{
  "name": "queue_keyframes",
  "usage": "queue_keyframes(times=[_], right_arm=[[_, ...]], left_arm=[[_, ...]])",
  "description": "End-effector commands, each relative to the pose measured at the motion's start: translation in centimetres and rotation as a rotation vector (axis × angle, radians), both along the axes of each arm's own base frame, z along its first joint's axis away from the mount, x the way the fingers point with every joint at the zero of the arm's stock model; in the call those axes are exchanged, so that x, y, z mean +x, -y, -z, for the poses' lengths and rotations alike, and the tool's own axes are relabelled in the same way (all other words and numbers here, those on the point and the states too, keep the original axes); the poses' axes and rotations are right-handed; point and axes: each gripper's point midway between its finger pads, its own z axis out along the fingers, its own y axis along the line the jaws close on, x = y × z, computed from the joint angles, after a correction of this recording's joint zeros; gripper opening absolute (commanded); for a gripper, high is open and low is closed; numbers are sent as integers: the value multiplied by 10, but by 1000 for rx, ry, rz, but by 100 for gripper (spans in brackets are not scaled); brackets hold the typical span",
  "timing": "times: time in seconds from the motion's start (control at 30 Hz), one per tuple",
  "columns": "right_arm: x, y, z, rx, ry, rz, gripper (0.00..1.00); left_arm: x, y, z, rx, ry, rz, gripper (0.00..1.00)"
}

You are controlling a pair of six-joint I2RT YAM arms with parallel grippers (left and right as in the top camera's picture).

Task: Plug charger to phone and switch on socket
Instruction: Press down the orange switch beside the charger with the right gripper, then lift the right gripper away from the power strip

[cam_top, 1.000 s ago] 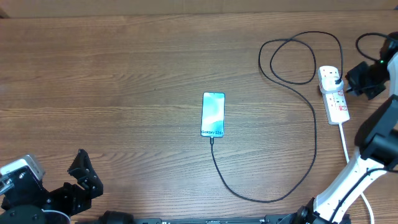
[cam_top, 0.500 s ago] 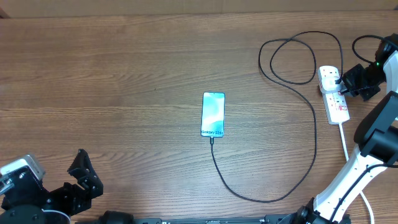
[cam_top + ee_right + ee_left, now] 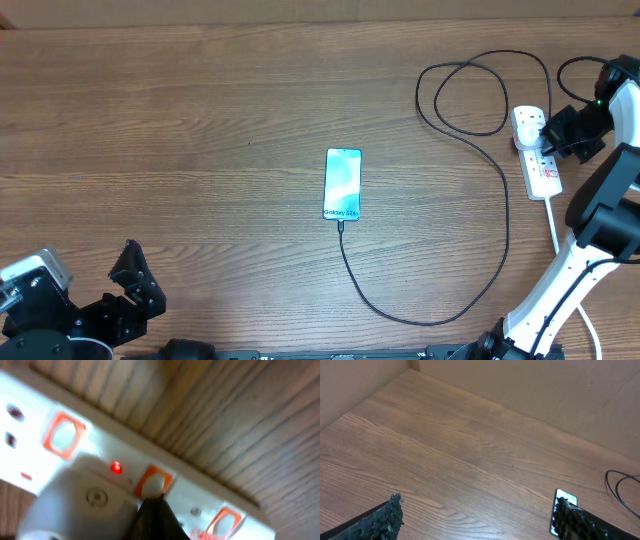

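The phone (image 3: 342,184) lies flat near the middle of the surface (image 3: 200,120) with its screen lit. The charger (image 3: 505,215) meets the phone's near short edge, so the connector looks seated, though the overhead view is too small to show whether the tip is fully home. From there the black cable sweeps toward the near edge, climbs along the right side, coils in a loop toward the far-right corner and ends at the socket (image 3: 540,160). The socket lies close to the right edge, its white cord (image 3: 552,230) trailing toward the near edge. The plugging half of the task appears to be done.

The step in hand is the switch. The right gripper (image 3: 152,510) has its fingers pressed together with nothing between them. In the wrist view its tip is on, or all but on, an orange-rimmed switch (image 3: 152,482) on the socket's face. A red lamp (image 3: 116,467) glows just beside that switch, which suggests power is on. I cannot tell whether the lamp belongs to this switch or whether the rocker has fully gone over.

The left gripper (image 3: 138,280) sits at the near-left corner, jaws wide apart and empty, well apart from phone, cable and socket.

If the lamp means what it seems to, what is left is likely only lifting the right arm clear.
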Motion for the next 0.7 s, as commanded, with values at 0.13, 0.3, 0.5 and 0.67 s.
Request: queue_keyframes(times=[0.13, 0.3, 0.5, 0.67], right_arm=[[0, 3, -39, -12, 13, -11, 4], [-6, 21, -109, -104, 145, 40, 4], [-21, 19, -214, -171, 405, 95, 4], [-39, -22, -326, -163, 761, 40, 4]], left_arm=[[-25, -11, -9, -25, 97, -62, 99], [-60, -21, -16, -35, 208, -147, 100], [-97, -24, -19, -51, 341, -155, 100], [-122, -25, -18, -62, 428, -155, 100]])
